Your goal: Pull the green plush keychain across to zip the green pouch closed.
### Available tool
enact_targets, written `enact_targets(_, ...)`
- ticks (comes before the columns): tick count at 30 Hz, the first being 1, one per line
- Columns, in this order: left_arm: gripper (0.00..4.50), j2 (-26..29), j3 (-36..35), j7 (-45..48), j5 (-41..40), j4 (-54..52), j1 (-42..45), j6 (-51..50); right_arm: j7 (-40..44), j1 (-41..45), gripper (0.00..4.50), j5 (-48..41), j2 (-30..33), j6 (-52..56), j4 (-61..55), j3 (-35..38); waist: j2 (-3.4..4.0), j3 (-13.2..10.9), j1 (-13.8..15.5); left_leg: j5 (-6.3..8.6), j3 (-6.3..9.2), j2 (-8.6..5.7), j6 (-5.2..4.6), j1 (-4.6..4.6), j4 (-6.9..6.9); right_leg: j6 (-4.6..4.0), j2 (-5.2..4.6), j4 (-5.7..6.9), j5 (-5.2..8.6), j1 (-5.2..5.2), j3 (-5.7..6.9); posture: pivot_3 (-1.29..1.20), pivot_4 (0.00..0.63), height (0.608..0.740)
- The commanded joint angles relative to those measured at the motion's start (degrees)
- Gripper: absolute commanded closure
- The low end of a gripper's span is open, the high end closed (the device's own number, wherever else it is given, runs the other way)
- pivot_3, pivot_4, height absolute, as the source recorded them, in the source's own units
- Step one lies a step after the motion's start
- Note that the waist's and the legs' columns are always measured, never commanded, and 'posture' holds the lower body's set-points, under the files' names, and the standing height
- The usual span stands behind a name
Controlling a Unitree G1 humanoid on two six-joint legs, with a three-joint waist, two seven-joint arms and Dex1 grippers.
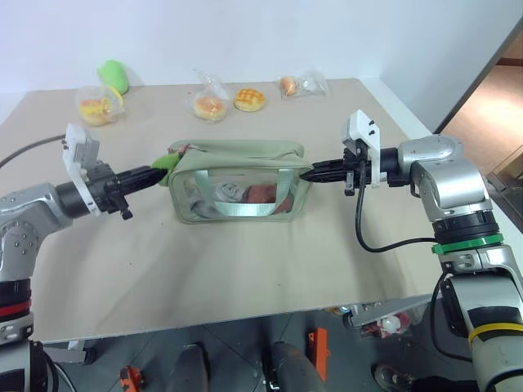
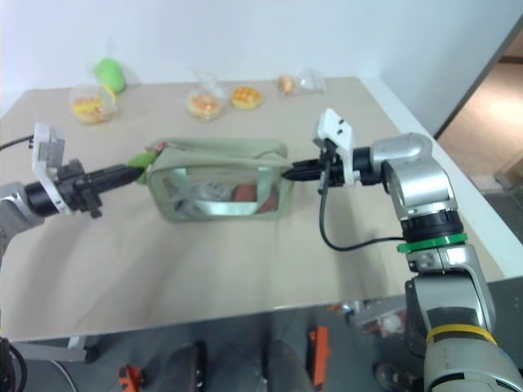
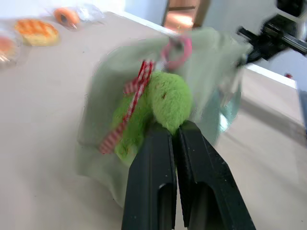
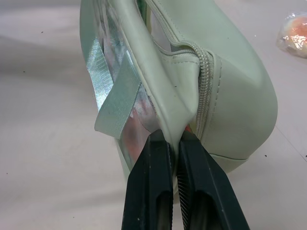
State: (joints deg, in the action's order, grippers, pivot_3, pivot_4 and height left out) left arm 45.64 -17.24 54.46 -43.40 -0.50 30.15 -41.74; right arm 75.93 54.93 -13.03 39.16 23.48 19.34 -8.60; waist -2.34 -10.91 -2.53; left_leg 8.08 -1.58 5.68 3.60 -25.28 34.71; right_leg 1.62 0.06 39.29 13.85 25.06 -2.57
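The green pouch (image 1: 237,155) lies in the middle of the table, its top zipper (image 4: 204,91) running along its length. The green plush keychain (image 3: 163,103), fastened on by a pink ring (image 3: 132,103), sits at the pouch's left end. My left gripper (image 1: 155,173) reaches in level from the left and is shut on the keychain (image 1: 167,166). My right gripper (image 1: 306,173) comes in from the right, shut on the fabric at the pouch's right end (image 4: 182,115). Items show through the pouch's clear side.
Along the back of the table lie clear bags of buns (image 1: 209,104), (image 1: 98,104), (image 1: 290,84), a loose bun (image 1: 249,99) and a larger loose green plush (image 1: 114,76). The table's right edge (image 1: 400,114) runs close behind my right arm.
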Motion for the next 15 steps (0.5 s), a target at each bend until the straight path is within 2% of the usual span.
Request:
enact_targets(1,4.47,-1.4,-0.7,-3.0,0.7,2.3,7.1,2.2,0.3,1.1,4.5,0.4,0.3,-0.4,-0.2,0.2,-0.01,0.0,0.0,-0.02,0.0,0.0,0.0,0.0,0.0,0.01,0.01,0.0,-0.03,0.0,0.0,0.0,0.15,0.74)
enact_targets(4,4.47,-3.5,2.3,-4.3,4.3,7.2,13.6,4.4,0.3,1.5,4.5,0.6,0.1,-0.7,0.2,0.1,-0.02,0.0,0.1,-0.04,0.02,0.0,-0.03,0.01,0.08,0.07,0.03,0.0,-0.1,-0.05,-0.02,0.0,0.15,0.74)
enact_targets(7,4.47,-4.6,5.9,-2.9,7.9,9.9,16.5,6.9,0.1,1.7,4.5,0.6,-0.2,-0.5,0.3,0.2,-0.02,0.0,0.0,-0.05,-0.01,-0.04,-0.02,0.05,0.14,0.14,0.02,0.0,-0.14,-0.09,-0.12,0.0,0.15,0.74)
enact_targets(15,4.47,-6.5,15.3,7.3,10.6,7.6,21.7,7.6,-0.1,0.7,4.5,0.3,0.1,0.2,-1.2,0.5,-0.02,0.0,0.2,-0.04,-0.02,-0.04,-0.02,0.02,0.14,0.15,0.03,0.0,-0.15,-0.07,-0.15,0.0,0.15,0.74)
